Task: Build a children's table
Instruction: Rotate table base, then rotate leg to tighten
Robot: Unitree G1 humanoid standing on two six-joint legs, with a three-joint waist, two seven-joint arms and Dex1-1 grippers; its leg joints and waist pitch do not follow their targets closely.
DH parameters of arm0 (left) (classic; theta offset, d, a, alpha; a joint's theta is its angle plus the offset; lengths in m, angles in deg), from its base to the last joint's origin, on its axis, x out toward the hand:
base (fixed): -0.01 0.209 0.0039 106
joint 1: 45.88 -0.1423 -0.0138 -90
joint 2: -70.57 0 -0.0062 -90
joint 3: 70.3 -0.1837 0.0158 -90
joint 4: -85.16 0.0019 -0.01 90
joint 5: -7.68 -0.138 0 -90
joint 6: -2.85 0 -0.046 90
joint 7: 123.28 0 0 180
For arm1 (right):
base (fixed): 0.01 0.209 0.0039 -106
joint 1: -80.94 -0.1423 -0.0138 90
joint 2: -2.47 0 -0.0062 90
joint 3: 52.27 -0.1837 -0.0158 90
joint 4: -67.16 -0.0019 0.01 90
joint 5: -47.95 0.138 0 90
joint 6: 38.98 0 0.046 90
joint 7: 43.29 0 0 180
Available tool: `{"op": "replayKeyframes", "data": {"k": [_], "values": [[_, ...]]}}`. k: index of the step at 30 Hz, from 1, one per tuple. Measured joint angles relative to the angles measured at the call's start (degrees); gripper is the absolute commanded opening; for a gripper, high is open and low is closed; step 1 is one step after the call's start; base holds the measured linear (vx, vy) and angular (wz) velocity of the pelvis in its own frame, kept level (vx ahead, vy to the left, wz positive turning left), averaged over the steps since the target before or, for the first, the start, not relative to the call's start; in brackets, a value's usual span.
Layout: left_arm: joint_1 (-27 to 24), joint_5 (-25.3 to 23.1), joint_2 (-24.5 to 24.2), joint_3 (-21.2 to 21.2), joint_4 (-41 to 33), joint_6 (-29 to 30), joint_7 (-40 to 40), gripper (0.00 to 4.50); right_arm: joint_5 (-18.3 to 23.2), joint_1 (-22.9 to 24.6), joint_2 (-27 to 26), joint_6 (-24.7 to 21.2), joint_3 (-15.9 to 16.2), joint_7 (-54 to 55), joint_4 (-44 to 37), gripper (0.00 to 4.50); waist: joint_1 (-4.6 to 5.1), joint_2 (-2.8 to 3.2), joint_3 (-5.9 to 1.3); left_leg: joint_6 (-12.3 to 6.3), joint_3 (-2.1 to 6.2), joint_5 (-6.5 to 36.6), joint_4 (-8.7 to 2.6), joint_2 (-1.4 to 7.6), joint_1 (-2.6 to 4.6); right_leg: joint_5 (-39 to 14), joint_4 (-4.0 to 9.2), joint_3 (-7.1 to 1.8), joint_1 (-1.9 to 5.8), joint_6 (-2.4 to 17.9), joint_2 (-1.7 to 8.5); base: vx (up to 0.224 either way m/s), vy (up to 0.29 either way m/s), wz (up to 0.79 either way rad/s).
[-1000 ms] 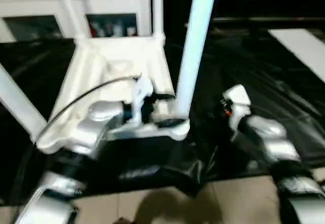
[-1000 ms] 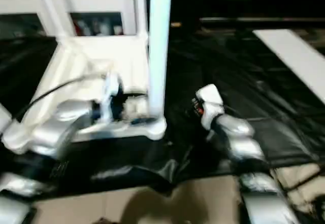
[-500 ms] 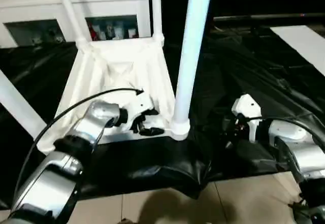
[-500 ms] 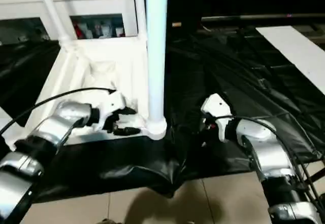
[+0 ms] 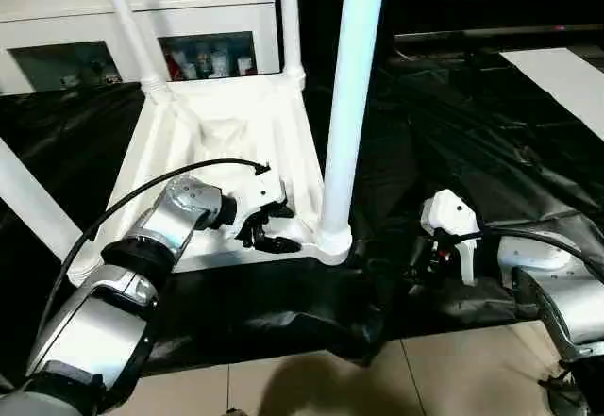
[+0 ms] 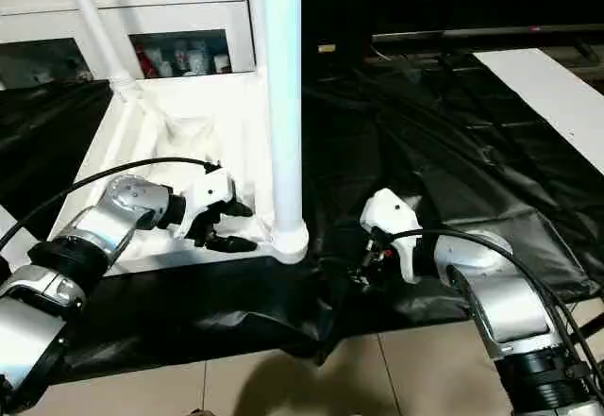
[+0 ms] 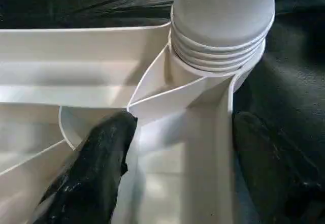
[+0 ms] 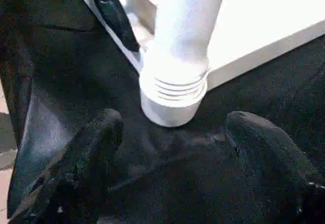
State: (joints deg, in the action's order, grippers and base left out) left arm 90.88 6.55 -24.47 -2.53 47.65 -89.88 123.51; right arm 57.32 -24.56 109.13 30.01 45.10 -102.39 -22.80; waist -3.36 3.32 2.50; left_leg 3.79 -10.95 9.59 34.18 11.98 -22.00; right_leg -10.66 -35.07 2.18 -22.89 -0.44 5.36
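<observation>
Black sheeting (image 5: 472, 133) covers the floor, with a white cabinet (image 5: 142, 20) behind, and the tabletop (image 5: 226, 133) lies on it underside up. The left gripper (image 5: 274, 230), jaws apart and holding nothing, straddles the tabletop's near rim just beside the near-right leg (image 5: 351, 95), which stands upright in its corner socket (image 5: 333, 240). The right gripper (image 6: 363, 270), also spread and empty, rests low on the sheeting on the leg's other side; I count 1 tabletop and 4 legs, all seated.

Bright overhead light, glare on white plastic; wrist fingers blurry.
</observation>
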Motion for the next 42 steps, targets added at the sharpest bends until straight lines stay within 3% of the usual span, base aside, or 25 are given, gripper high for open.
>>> {"op": "replayKeyframes", "data": {"k": [8,12,16,23,27,42], "values": [[-3.52,0.64,-0.92,2.49,-5.10,0.23,-0.49,3.03,-0.12,0.24,0.01,-1.38,0.18,1.53,-0.86,3.63,0.07,0.00,0.01,-0.09,0.00,0.07,-0.06,-0.01,-0.07,0.00,0.09,-0.01,-0.07,0.00,0.03,0.000,0.000,0.00],[-5.05,2.53,-1.18,3.50,-7.26,1.64,-0.02,2.75,-0.29,0.46,0.13,-1.41,0.15,1.89,-1.64,3.63,0.07,-0.27,0.18,-0.06,-0.04,0.04,-0.11,0.01,-0.07,-0.01,0.07,0.00,-0.11,-0.02,0.00,0.000,0.000,0.00],[-6.18,1.40,-1.65,3.51,-7.32,1.57,-1.04,2.75,-0.42,0.11,0.12,-1.41,0.79,2.04,-1.44,3.63,0.07,-0.54,0.35,-0.06,-0.04,0.04,-0.11,0.01,-0.07,-0.01,0.06,-0.03,-0.12,-0.02,0.01,0.000,0.000,0.00],[-6.62,1.45,-2.23,4.04,-9.56,3.52,-0.82,3.46,-0.53,-0.57,0.12,-1.40,1.06,2.38,-0.84,3.63,-0.02,-0.62,0.40,-0.06,-0.07,0.04,-0.11,0.01,-0.09,-0.01,0.06,-0.03,-0.14,-0.02,0.02,0.000,0.000,0.00],[-6.87,1.40,-2.56,3.82,-9.93,3.57,-0.54,3.46,-0.54,-0.58,0.12,-1.38,1.14,2.40,-0.82,3.63,-0.01,-0.64,0.41,-0.06,-0.09,0.03,-0.10,0.00,-0.08,-0.01,0.05,-0.04,-0.14,-0.02,0.02,0.000,0.000,0.00],[-8.00,1.35,-2.36,3.91,-9.91,7.25,0.49,2.12,-1.02,-0.58,0.26,-1.23,1.99,2.46,0.57,3.63,-0.02,-0.71,0.43,-0.05,-0.14,0.03,-0.10,0.00,-0.10,-0.01,0.04,-0.03,-0.15,-0.02,0.02,0.000,0.000,0.00]]}}
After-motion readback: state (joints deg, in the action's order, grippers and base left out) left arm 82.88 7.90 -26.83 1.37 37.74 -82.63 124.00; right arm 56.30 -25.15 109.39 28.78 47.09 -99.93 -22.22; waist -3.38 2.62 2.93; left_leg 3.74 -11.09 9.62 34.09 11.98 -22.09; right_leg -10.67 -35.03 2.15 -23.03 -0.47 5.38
